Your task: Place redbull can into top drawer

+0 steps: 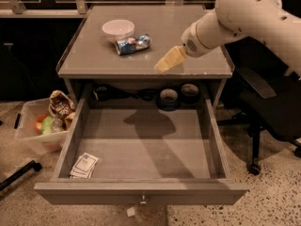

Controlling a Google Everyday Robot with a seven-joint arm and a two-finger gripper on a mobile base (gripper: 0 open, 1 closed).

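The redbull can (133, 44) lies on its side on the grey table top (188, 32), touching the front right of a white bowl (118, 29). The top drawer (141, 147) is pulled wide open below the table top, its front panel and metal lock (142, 200) nearest the camera. My gripper (165, 61) hangs over the table's front edge, to the right of the can and well apart from it, above the drawer's back. It holds nothing that I can see.
A small paper packet (84, 165) lies in the drawer's front left corner. Two tape rolls (179, 95) and cables lie at the back of the drawer. A clear plastic bin (44, 126) with snacks stands on the floor left. An office chair (268, 107) stands right.
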